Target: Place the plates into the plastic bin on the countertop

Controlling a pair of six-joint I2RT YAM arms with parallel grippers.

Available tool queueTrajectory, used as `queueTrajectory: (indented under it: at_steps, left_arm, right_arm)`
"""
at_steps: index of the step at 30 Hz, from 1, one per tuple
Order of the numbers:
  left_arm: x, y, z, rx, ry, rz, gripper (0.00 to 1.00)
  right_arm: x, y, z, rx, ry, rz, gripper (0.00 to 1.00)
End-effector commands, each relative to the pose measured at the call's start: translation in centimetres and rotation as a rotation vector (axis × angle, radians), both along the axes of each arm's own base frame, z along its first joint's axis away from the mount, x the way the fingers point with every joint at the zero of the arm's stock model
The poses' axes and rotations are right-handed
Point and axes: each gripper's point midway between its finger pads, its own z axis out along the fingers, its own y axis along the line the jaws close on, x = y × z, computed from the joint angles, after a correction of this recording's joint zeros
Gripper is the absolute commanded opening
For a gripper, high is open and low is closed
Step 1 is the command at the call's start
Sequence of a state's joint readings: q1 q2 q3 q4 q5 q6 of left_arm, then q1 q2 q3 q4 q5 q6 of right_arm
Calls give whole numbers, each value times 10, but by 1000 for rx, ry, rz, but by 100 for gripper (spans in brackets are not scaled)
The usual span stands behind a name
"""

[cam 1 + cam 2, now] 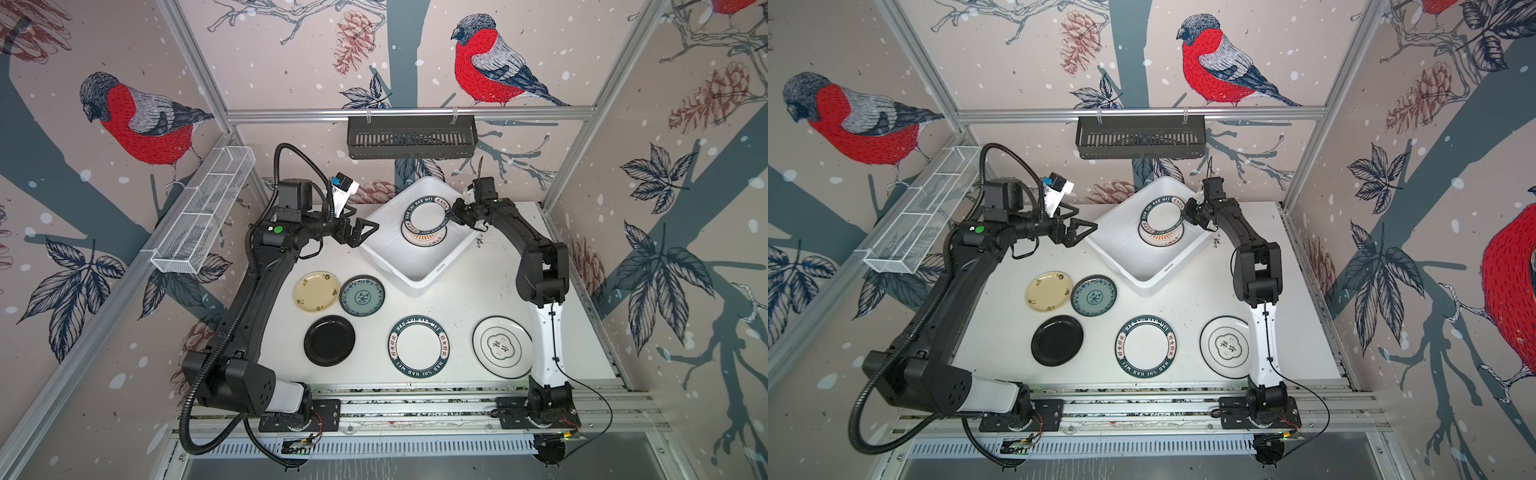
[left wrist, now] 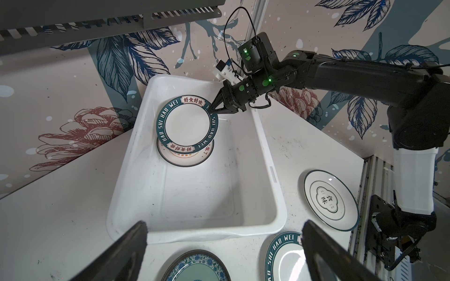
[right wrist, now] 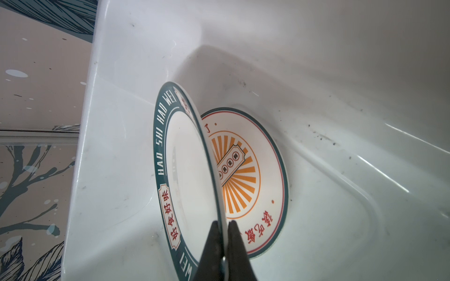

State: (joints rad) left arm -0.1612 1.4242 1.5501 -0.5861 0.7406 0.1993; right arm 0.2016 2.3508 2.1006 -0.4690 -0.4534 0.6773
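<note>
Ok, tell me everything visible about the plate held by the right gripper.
The held plate is round and shallow, glossy white with a dark teal rim lettered HAO SHI HAO WEI and red characters in cream panels. The right gripper pinches its rim, shut. It hangs tilted inside the plastic bin, over a sunburst plate; contact between them is unclear.

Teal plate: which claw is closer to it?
Left. The open left gripper hangs just beyond the teal plate; the right gripper, farther over the bin, clamps a lettered plate.
</note>
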Motion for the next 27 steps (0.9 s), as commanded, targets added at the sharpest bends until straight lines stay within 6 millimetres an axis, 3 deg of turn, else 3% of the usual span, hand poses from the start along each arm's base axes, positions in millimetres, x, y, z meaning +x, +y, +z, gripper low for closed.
queueTrajectory:
  at_steps: [1,20,27]
  left_arm:
    - [-2,-3,6,-6,-34,-24,98]
    - [-4,-3,3,-3,-33,-26,98]
    - [-4,-3,4,-5,-34,-26,98]
  right_arm:
    - [3,4,5,11,-23,18,1]
    - [-5,15,13,1,-29,45,1]
    - [0,14,18,-7,-43,5,1]
